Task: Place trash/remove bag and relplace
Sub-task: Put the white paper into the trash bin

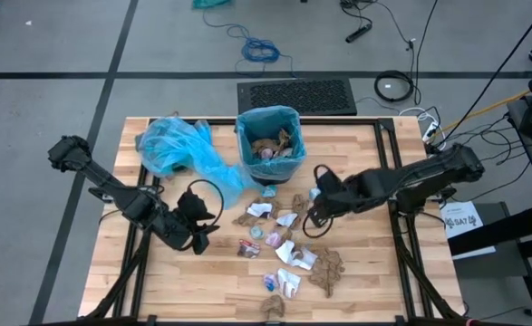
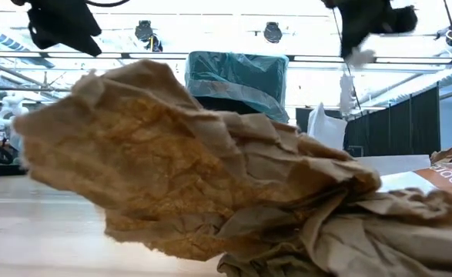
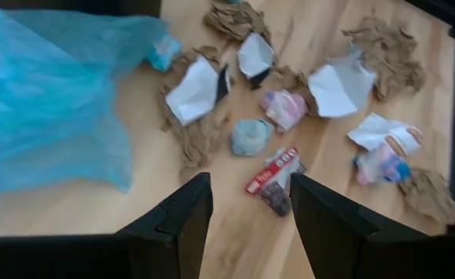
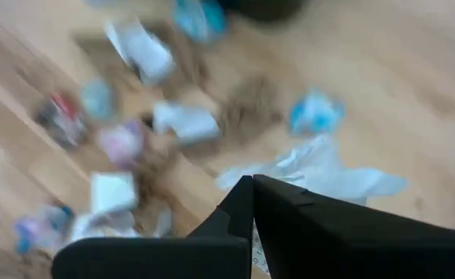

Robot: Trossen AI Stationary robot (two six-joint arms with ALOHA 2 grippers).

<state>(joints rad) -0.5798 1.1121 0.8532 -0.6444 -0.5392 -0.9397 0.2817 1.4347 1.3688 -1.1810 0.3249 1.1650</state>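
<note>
Crumpled white, brown, pale blue and pink scraps [image 1: 288,244] lie scattered on the wooden table. A bin lined with a blue bag [image 1: 267,143] stands at the far middle with scraps inside. A loose blue bag [image 1: 177,145] lies to its left. My left gripper [image 1: 202,231] hovers open left of the scraps; in its wrist view [image 3: 250,209] a red-and-white wrapper [image 3: 274,172] lies ahead of the fingers. My right gripper [image 1: 313,210] is shut on a white paper scrap [image 4: 312,174], raised above the table [image 2: 347,85]. My right gripper pinches the white paper scrap by an edge [image 4: 270,182] between its two shut fingers. The scrap is lifted clear of the table and hangs slack below the fingers [image 2: 347,92].
A large brown paper wad [image 2: 195,177] lies near the table's near edge and fills the low view. Free wood shows at the near left [image 1: 157,281] and the far right [image 1: 347,145]. Cables and a black mat [image 1: 297,95] lie on the floor beyond.
</note>
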